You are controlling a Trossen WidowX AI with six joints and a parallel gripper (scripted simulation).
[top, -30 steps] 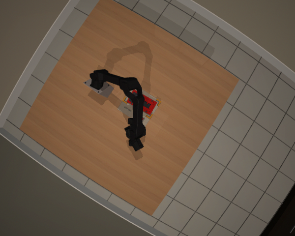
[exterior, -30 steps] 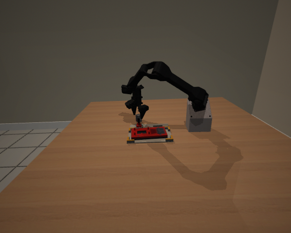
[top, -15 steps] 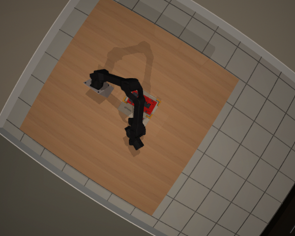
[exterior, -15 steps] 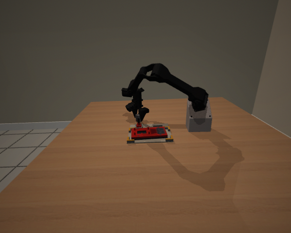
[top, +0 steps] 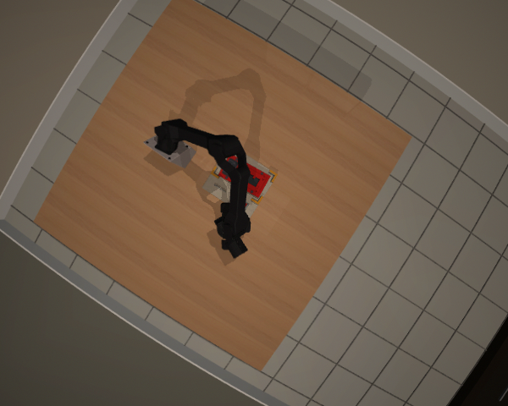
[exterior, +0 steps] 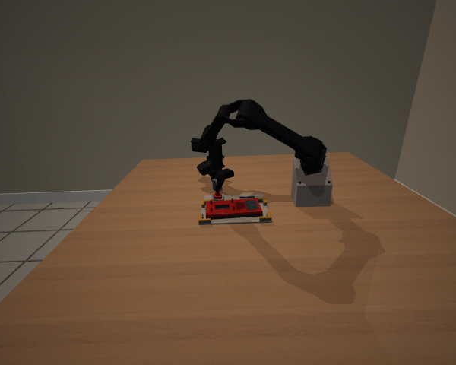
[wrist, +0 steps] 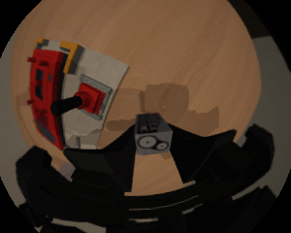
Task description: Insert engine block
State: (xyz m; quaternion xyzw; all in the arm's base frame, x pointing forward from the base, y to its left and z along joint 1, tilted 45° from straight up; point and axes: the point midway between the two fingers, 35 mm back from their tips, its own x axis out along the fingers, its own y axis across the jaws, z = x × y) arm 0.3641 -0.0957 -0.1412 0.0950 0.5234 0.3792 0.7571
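Note:
The engine block (wrist: 146,122) (exterior: 215,184) is a small grey cube with round markings, beside the board. My gripper (wrist: 148,125) is shut on it. Whether the block still touches the table cannot be told, and its slot side cannot be made out. The red car body (wrist: 48,77) (exterior: 235,213) (top: 263,175) lies on the grey board (wrist: 108,66) (exterior: 240,221), left of the gripper in the wrist view. Its dark rectangular opening (exterior: 222,206) (top: 254,180) looks empty. The rib is too small to make out. The arm hides the fingertips in the top view.
A red square base (wrist: 93,96) (exterior: 217,195) with an upright black post (wrist: 66,105) stands on the board, between the car body and the gripper in the wrist view. Yellow corner pieces (wrist: 71,57) edge the car body. The arm's grey pedestal (exterior: 312,194) stands farther off.

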